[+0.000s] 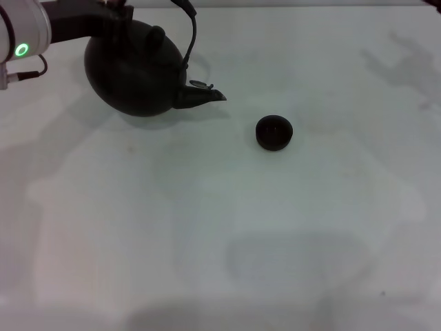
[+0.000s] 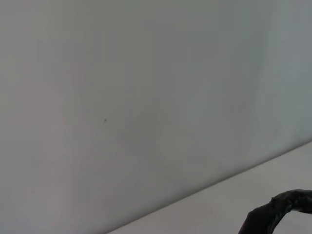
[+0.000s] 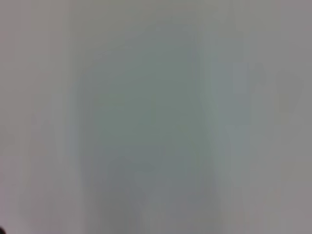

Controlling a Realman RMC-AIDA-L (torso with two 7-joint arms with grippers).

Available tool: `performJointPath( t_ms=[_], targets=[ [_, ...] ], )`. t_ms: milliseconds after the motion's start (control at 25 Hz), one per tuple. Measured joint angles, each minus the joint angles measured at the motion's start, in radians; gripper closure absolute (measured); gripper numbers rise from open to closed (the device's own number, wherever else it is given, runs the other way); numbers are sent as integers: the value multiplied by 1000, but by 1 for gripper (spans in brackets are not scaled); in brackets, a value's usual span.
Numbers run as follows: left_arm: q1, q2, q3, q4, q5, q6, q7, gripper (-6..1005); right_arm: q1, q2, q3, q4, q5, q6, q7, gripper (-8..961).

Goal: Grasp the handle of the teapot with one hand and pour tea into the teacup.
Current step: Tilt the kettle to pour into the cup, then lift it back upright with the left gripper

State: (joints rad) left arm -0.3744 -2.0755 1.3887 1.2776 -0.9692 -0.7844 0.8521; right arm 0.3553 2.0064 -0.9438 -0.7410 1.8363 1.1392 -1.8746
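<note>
The black teapot (image 1: 138, 72) is at the far left in the head view, tilted, with its short spout (image 1: 207, 96) pointing right toward the teacup. Its lid knob (image 1: 157, 33) shows on top. The dark arched handle (image 1: 191, 34) rises past the top edge of the view. My left gripper (image 1: 118, 8) comes in from the left at that edge and is shut on the handle above the pot. A piece of the wrapped handle shows in the left wrist view (image 2: 275, 212). The small black teacup (image 1: 274, 132) stands on the table to the right of the spout, apart from it. My right gripper is out of view.
The white table (image 1: 220, 241) stretches bare toward me and to the right. The pot's shadow lies on the table to its left. The right wrist view shows only a blurred pale surface.
</note>
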Motion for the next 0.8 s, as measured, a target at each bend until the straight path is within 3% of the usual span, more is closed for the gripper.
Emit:
performJointPath(
  t_ms=[440, 800],
  targets=[
    [-18, -1, 53, 78, 155, -59, -144, 817, -1, 0, 33, 14, 20, 20, -1, 137],
    [-85, -1, 117, 95, 274, -82, -262, 816, -1, 0, 37, 26, 21, 21, -14, 137]
  ],
)
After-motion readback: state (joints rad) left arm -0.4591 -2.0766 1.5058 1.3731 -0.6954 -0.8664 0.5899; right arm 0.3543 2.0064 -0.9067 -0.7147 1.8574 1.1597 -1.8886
